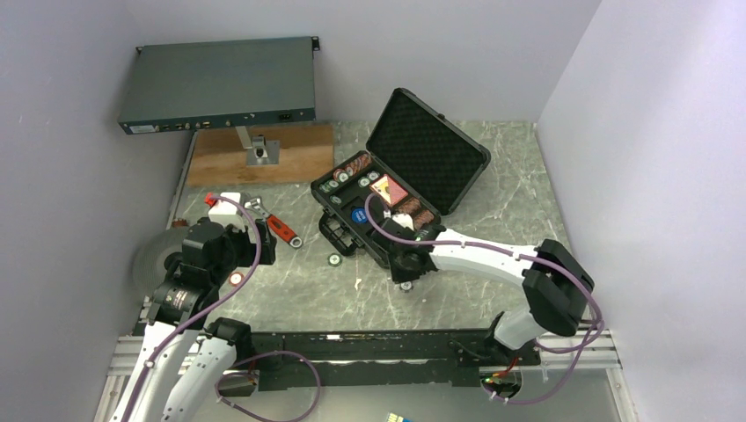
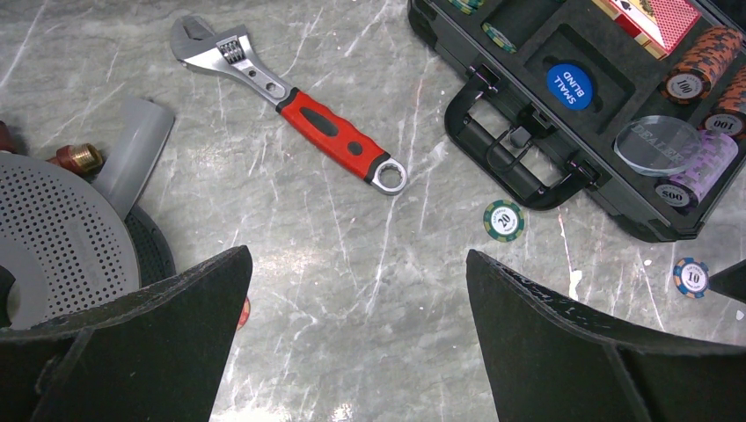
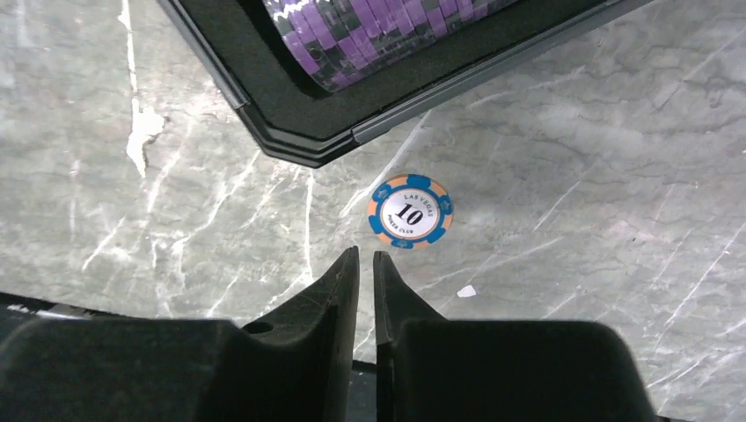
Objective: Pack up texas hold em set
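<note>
Marble desk (image 1: 369,303), grey-veined | black case (image 1: 431,149) open at frame centre | left fingers (image 2: 132,352) spread wide, empty | right fingers (image 3: 325,308) clenched together, empty, near blue-orange chip (image 3: 410,211)

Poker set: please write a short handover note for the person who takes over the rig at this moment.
Left gripper: open, empty, over the table.
Right gripper: shut, empty; the 10 chip lies just ahead of it, not gripped.
Case: open; chip stacks, card deck and Small Blind disc are inside.
Left to do: the 10 chip and the 20 chip lie on the table beside the case. Put them in, then close the case.
</note>
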